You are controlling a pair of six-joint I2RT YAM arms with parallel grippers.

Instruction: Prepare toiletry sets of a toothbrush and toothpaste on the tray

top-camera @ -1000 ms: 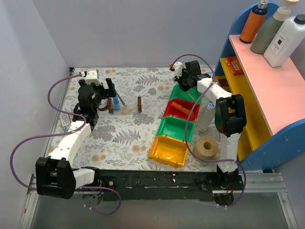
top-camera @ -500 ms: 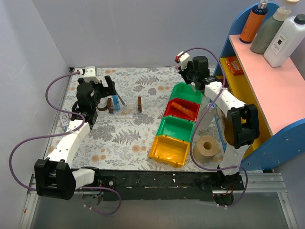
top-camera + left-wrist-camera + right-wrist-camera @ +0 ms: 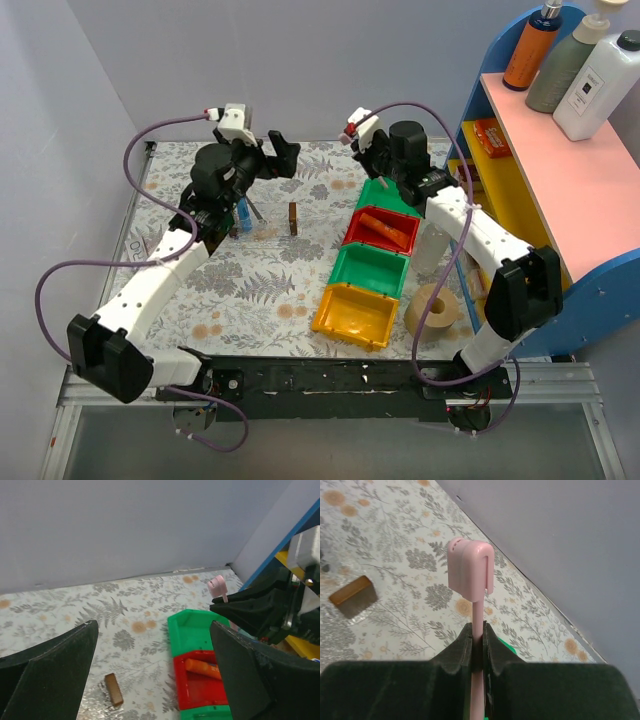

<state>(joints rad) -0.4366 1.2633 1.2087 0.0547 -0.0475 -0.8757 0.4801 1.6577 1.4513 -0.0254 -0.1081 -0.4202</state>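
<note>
The tray lies left of centre on the floral table, with a brown end piece upright on its right side. The blue toothpaste and a dark toothbrush lie at the tray's left end. My left gripper hangs open and empty, above and behind the tray; its wrist view shows wide-apart fingers. My right gripper is shut on the handle of a pink toothbrush, held head-up in the air behind the far green bin. The pink toothbrush head also shows in the left wrist view.
A row of bins runs down the right: green, red holding an orange tube, green, yellow. A tape roll sits by a blue and pink shelf carrying bottles.
My left arm has risen from the tray's left end and swung back and right. My right gripper has lifted off the far green bin and moved left with the pink toothbrush.
</note>
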